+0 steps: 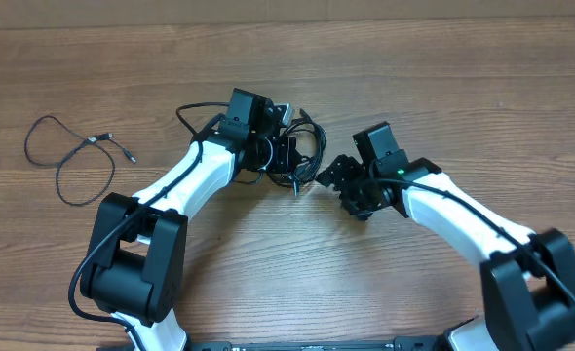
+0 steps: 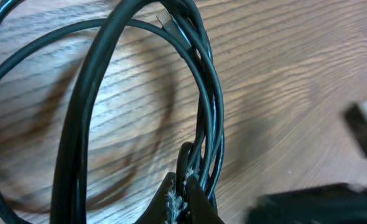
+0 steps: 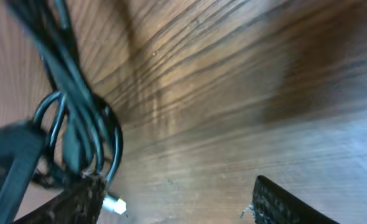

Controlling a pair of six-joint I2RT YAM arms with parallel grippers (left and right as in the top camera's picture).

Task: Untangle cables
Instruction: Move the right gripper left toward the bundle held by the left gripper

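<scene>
Cables [image 1: 312, 132]: lay tangled at overhead centre. Were pinched there by the left gripper [image 2: 185, 202], clamped tight on strands at the bottom of its frame. Showed a white-tipped plug [image 3: 115, 204] lower left, just beside a finger of the right gripper [image 3: 177, 208], spread wide. Left one loose cable [image 1: 95, 140] apart at overhead left, on the table [image 1: 414, 78].

soft even light; wrist views blurred, glary.

The counter [image 1: 385, 58] was matt, grained wood, the cables [image 2: 87, 106] wore smooth, glossy black plastic, and one plug [image 3: 114, 204] had a bright silvery metal tip.
</scene>
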